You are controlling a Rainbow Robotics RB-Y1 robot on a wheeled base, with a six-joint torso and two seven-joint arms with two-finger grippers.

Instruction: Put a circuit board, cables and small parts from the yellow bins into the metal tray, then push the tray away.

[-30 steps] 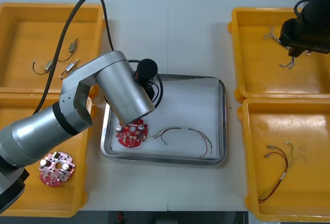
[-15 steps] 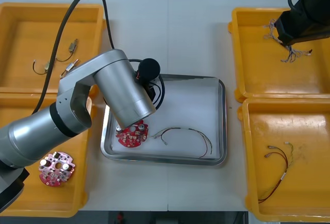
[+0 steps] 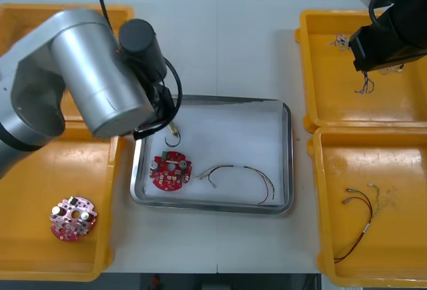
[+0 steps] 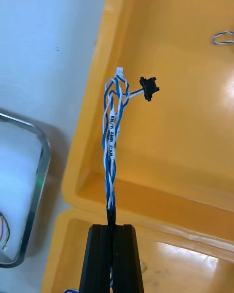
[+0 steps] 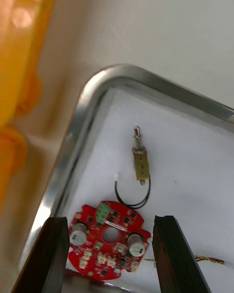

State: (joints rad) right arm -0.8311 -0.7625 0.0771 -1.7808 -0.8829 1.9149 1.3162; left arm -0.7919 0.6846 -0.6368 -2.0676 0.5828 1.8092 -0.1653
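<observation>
The metal tray point(image 3: 287, 157), white inside, holds a red circuit board point(image 3: 171, 172), a red and yellow cable point(image 3: 243, 173) and a black cable with a small metal part point(image 3: 172, 134). My left gripper point(image 5: 111, 222) hangs open above the tray's corner point(image 5: 92, 102), with the circuit board point(image 5: 108, 246) between its fingers and the black cable point(image 5: 140, 166) just beyond them. My left arm point(image 3: 100, 70) covers the far left bin. My right gripper point(image 3: 365, 67) is raised over the far right yellow bin point(image 3: 333, 103). There the right gripper point(image 4: 115, 227) is shut on a twisted blue and white cable point(image 4: 112, 146).
The near left yellow bin point(image 3: 27, 170) holds a second round circuit board point(image 3: 72, 218). A red and black cable point(image 3: 357, 220) lies in the near right bin point(image 3: 320, 170). Another twisted cable point(image 3: 340, 41) stays in the far right bin. Bare table lies beyond the tray.
My left gripper opened, left the black cable in the tray and drew up and back. My right gripper rose with the twisted cable.
</observation>
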